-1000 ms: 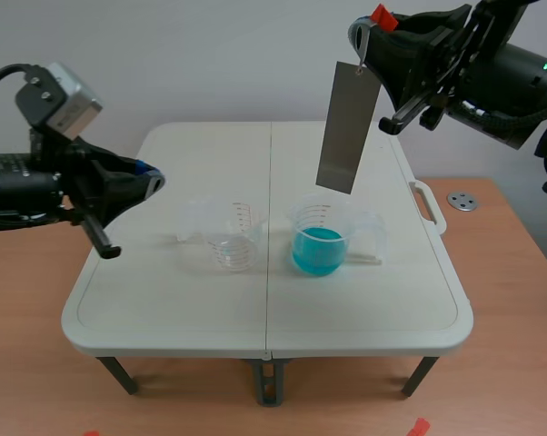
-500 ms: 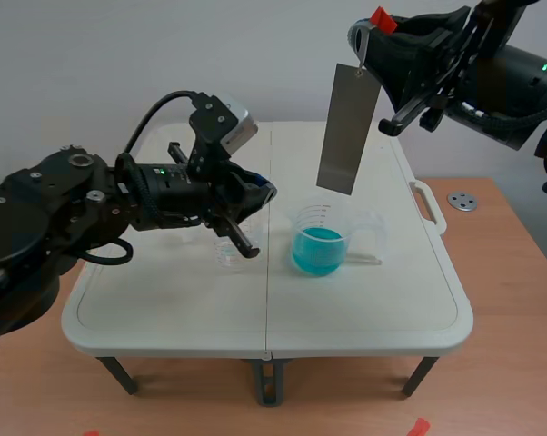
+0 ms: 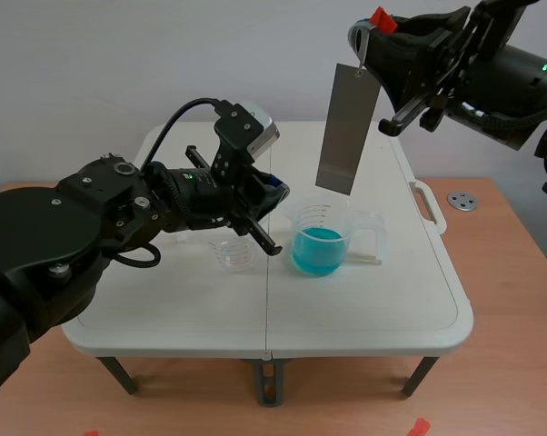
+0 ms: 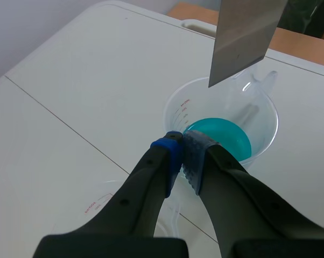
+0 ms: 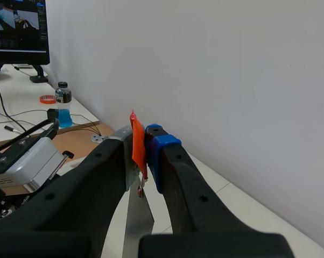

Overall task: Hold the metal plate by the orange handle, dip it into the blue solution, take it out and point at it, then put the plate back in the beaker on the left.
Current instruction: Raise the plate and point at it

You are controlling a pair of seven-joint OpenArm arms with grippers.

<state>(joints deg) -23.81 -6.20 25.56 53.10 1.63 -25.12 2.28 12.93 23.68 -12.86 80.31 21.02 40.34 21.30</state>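
While right hand (image 5: 145, 144) pinches its orange handle (image 5: 136, 146), metal plate (image 3: 347, 127) hangs lengthwise downward, left hand (image 4: 182, 155) closed, empty.

metal plate (image 3: 347, 127): dull grey, smooth | beaker (image 3: 314, 216): clear glossy plastic | table (image 3: 364, 300): matt white plastic

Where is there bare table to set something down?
Bare: the near strip of the table in front of the empty beaker and blue beaker, and its right side. Crowded: the middle, where the left gripper hovers shut between the beakers and the plate hangs over the blue one.
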